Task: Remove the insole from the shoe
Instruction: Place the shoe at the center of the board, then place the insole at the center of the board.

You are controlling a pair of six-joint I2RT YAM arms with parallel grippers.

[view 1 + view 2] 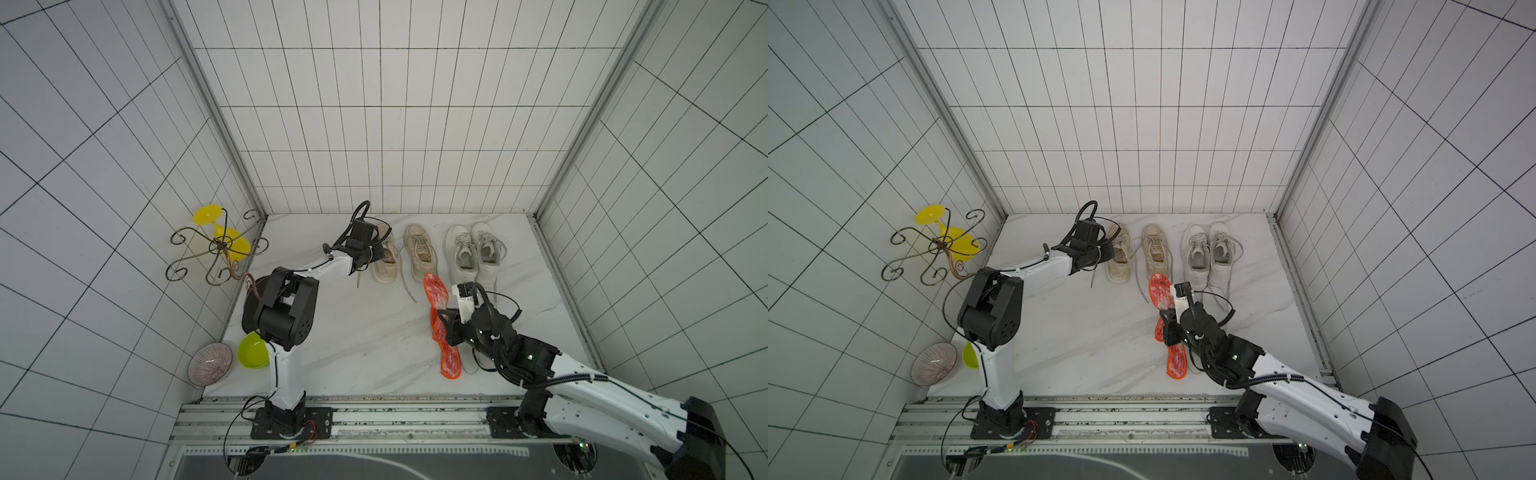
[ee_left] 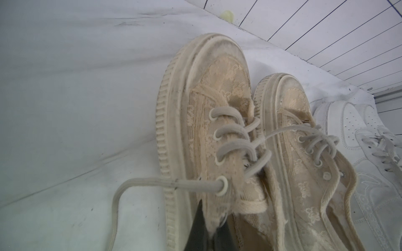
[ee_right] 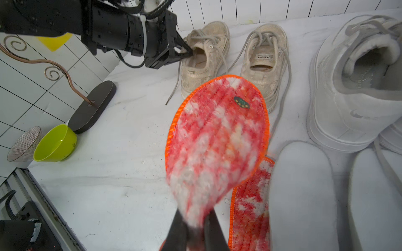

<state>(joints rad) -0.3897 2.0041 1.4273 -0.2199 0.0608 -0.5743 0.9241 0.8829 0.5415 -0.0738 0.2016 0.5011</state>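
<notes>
- The right tool was clamped on the narrow end of an orange-edged, red-and-white insole, both fingers pressing it.
- That insole was out of any shoe and held up off the table. In both top views its broad end pointed toward the heels of the shoe row.
- A second insole of the same kind lay flat on the table under the right tool, partly covered by it.
- Two white insoles lay just beside the second insole, on its far side from the bowls.
- The left tool was closed on the collar fabric of a beige shoe, with cloth pinched between its dark fingers.
- The beige shoe stood at the row's left end with its mate next to it, and then a pair of white sneakers.
- A loose lace ran from the beige shoe across the table.
- At the table's left edge sat a green bowl and a striped bowl, close together. Farther back was a curled wire stand with a yellow glass.
</notes>
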